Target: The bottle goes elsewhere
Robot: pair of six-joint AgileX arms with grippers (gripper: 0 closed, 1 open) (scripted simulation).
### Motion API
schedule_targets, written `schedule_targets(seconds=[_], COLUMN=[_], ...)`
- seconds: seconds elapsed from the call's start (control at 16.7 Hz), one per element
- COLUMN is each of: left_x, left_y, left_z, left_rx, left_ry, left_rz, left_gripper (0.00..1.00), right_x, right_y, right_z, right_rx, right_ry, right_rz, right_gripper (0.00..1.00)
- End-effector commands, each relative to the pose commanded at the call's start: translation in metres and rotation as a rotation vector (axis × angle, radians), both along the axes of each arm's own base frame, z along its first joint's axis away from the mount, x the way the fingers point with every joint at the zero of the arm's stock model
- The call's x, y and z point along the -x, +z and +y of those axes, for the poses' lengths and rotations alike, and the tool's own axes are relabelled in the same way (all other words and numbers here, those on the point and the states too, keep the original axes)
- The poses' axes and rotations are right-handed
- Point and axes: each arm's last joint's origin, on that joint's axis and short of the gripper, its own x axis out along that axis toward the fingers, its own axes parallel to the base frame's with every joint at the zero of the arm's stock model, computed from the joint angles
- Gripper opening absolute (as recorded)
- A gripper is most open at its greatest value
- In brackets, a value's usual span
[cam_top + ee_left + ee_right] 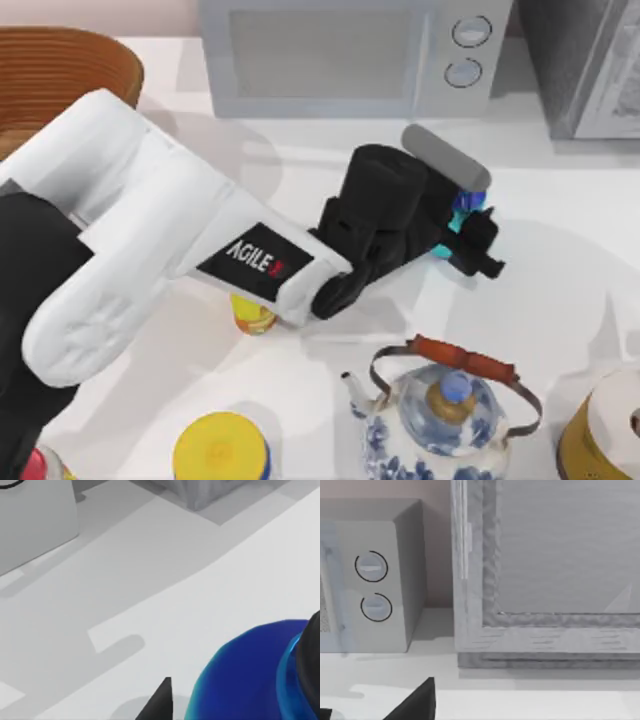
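The bottle (462, 212) stands on the table (560, 290) right of centre, in front of the microwave (350, 55), and mostly hidden under the left gripper (468, 238); teal and blue show between the black fingers (487, 232). In the left wrist view the bottle's blue shoulder (245, 675) sits close against the camera with a dark fingertip (161, 702) just beside it, which suggests the fingers bracket the body for a side grasp. They appear closed around it, though contact itself is hidden. Whether the bottle rests on the table or is raised cannot be told. The left arm reaches in from the top view's left, across a yellow bottle (250, 315) near its wrist, a placement that keeps the forearm above the clutter. Judged room for moving: open table lies to the right of the gripper and toward the grey cabinet (590, 65). The kettle (440, 415) stands near on the front side, its handle arching upward, and a yellow container (600, 430) occupies the front right corner, so a low sweep forward risks contact. A yellow-lidded jar (220, 450) and a wooden basket (60, 75) lie well apart. The right wrist view faces the microwave and cabinet; the right gripper's state cannot be told.
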Motion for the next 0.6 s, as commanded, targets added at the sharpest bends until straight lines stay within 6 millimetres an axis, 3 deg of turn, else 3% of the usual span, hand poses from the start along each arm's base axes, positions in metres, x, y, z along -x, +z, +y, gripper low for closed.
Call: schedule_targets(seconds=[0.3,0.6], left_x=[-0.001,0.005], left_y=[0.005,0.046], left_z=[0.004,0.048], left_rx=[0.014,0.083], left_ry=[0.020,0.240], left_rz=[-0.005,-0.061], left_gripper=[0.00,0.00], right_x=[0.000,0.000], right_y=[0.000,0.000], right_z=[0.000,0.000], right_rx=[0.000,0.000], right_ry=[0.000,0.000], right_rz=[0.000,0.000], right_gripper=[1.00,1.00])
